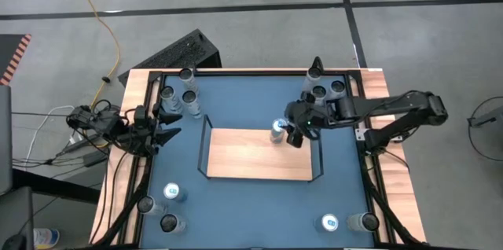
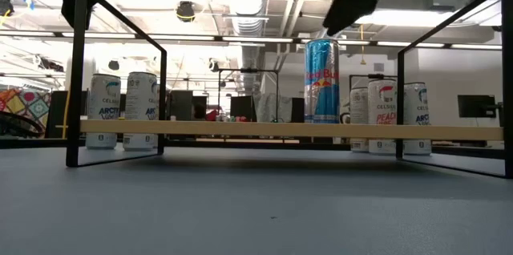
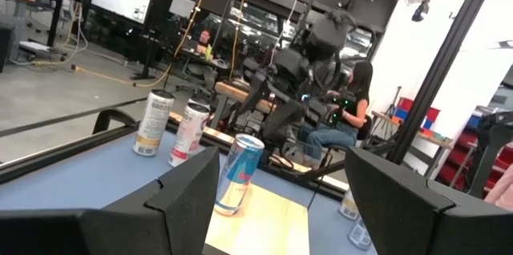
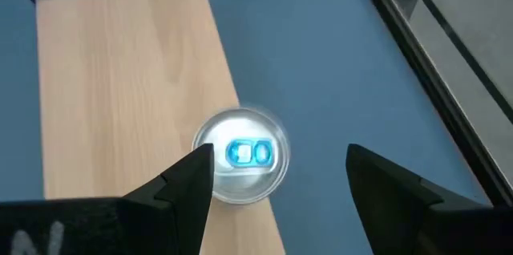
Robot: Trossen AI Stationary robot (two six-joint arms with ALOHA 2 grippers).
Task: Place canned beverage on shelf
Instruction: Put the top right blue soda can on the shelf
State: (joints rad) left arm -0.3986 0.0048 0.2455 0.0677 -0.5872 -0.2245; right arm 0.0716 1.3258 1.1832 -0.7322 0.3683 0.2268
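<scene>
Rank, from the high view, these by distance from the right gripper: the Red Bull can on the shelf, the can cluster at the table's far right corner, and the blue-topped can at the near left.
1. Red Bull can, on the shelf's far edge, right beside the right gripper.
2. Far-right can cluster, just beyond the gripper.
3. Blue-topped can, near left, across the shelf.

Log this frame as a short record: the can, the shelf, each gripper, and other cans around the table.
can: blue and silver Red Bull can stands upright on the shelf, near its far edge toward the right end
shelf: light-wood board in black wire frame, mid-table, holding only that can
right gripper: open, above the can, not gripping it
left gripper: open, waiting at the table's left edge
other cans: clusters stand off the shelf at all four table corners, e.g. far left
</scene>
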